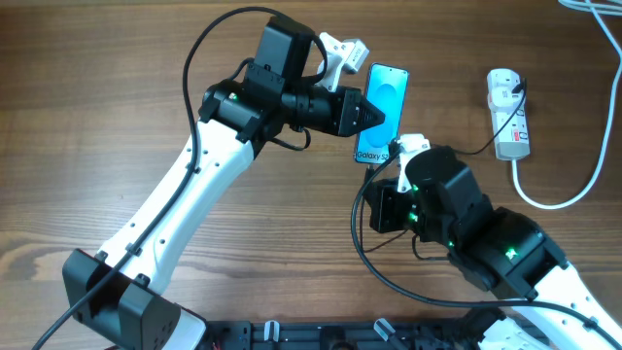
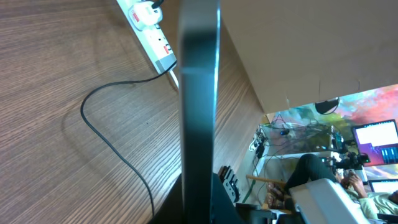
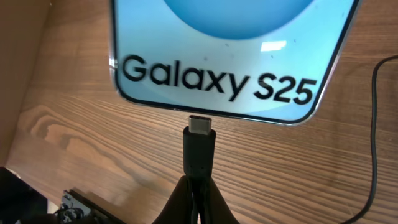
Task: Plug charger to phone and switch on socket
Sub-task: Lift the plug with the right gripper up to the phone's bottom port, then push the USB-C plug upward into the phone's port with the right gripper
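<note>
From above, much of the meeting point is covered. The right arm's wrist sits over the lower end of the phone, but the plug and the right gripper's fingertips show just below it. The right wrist camera shows this closer. The right gripper is pinched shut on the dark plug of the charger. The plug's metal tip is right at the middle of the phone's bottom edge, under the lettering "Galaxy S25". I can't tell whether it has gone into the port or only touches it.

The left gripper is clamped on the phone's side and holds it up off the wooden table. In the left wrist view the phone appears only edge-on, as a dark vertical band, and the fingers are cut off at the bottom.

The power strip lies well apart to the right. The position of its switch is too small to read.

By count there are two arms, one phone and one power strip. One thin black charger cable loops across the table, and one thick white cord curves away from the strip.
</note>
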